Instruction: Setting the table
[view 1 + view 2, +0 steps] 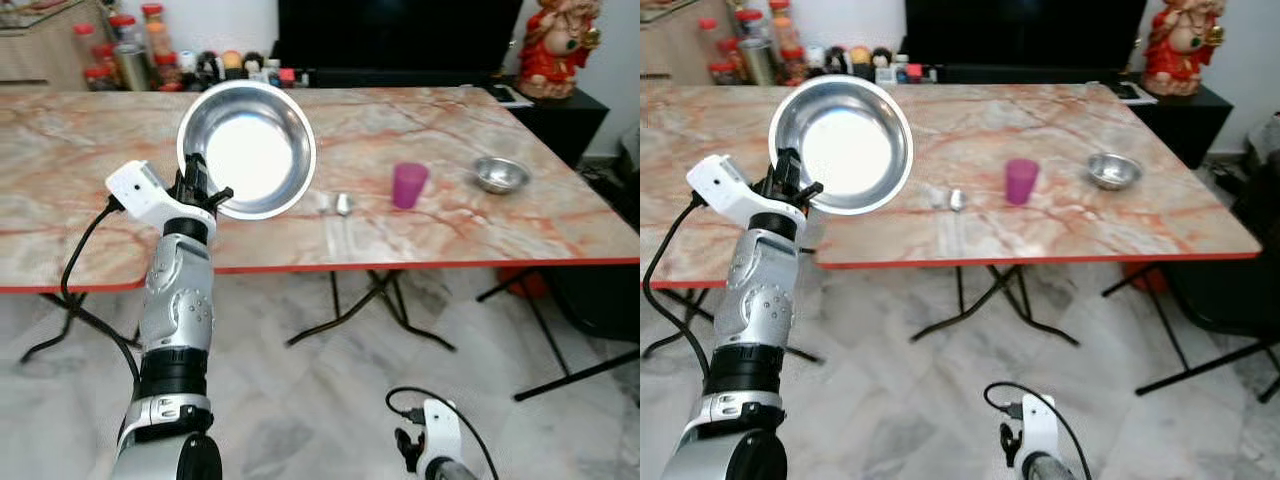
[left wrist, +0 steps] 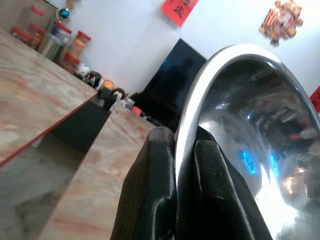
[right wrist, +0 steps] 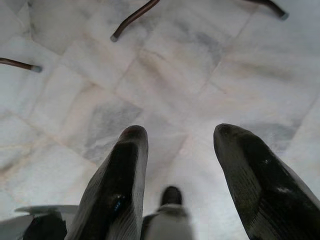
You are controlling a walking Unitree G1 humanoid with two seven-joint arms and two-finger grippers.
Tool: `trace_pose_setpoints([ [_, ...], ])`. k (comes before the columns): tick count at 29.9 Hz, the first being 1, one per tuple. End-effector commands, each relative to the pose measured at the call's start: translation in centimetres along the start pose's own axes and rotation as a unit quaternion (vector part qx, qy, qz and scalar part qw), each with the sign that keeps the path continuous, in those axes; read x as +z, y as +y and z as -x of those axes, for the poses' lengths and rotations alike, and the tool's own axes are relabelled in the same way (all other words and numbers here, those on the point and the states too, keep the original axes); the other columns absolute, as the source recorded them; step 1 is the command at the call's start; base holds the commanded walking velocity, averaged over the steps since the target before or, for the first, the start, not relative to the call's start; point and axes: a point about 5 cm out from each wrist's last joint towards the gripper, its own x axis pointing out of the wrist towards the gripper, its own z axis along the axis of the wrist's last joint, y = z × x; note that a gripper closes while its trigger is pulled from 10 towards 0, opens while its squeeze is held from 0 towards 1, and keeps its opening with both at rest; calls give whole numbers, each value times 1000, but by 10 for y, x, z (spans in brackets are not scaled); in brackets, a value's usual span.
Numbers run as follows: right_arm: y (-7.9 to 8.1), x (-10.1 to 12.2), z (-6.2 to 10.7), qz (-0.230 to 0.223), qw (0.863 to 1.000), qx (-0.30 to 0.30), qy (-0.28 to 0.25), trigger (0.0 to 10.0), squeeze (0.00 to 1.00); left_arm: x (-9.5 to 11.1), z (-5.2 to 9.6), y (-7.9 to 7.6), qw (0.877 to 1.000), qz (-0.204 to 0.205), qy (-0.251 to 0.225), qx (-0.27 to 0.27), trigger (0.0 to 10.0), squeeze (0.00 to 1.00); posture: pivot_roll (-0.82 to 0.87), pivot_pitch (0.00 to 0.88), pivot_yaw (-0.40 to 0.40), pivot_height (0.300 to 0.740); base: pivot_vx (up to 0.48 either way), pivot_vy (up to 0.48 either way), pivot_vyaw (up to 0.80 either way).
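A: Hanging low near the floor, your right gripper points down at the pale marble tiles, its two black fingers spread apart with nothing between them.

B: And your left gripper?

A: You have it raised at the near edge of the table, left of the table's middle. Its fingers are pinched tight on the rim of the big steel bowl, one finger on each face of the metal.

B: How does the bowl sit?

A: You are holding it off the table, tipped up on edge, so its shiny inside faces your head camera.

B: What lies on the table past it?

A: Just right of the bowl, near the front edge, you can see a spoon lying flat. A little further right stands a purple cup, upright. Further right again, well apart from the cup, a small steel bowl rests upright on the marble top.

B: And beyond the table?

A: Behind its far left corner you see jars with red lids. Behind the far edge is a dark television, and behind the far right corner a red figurine on a black cabinet.
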Motion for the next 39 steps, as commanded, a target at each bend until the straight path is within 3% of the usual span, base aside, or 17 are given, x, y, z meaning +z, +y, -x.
trace_pose_setpoints([
  [1, -4, -3, 1, 2, 1000, -5, 6, 10000, 0, -2, -2, -12, 1000, 9, 4, -20, 10000, 0, 1, 0, -14, 740, 0, 480, 0],
  [39, 1, 4, -1, -14, 1000, -9, -5, 10000, 0, 16, -10, -2, 1000, -11, -17, 0, 10000, 0, 35, 0, -5, 740, 0, 480, 0],
])
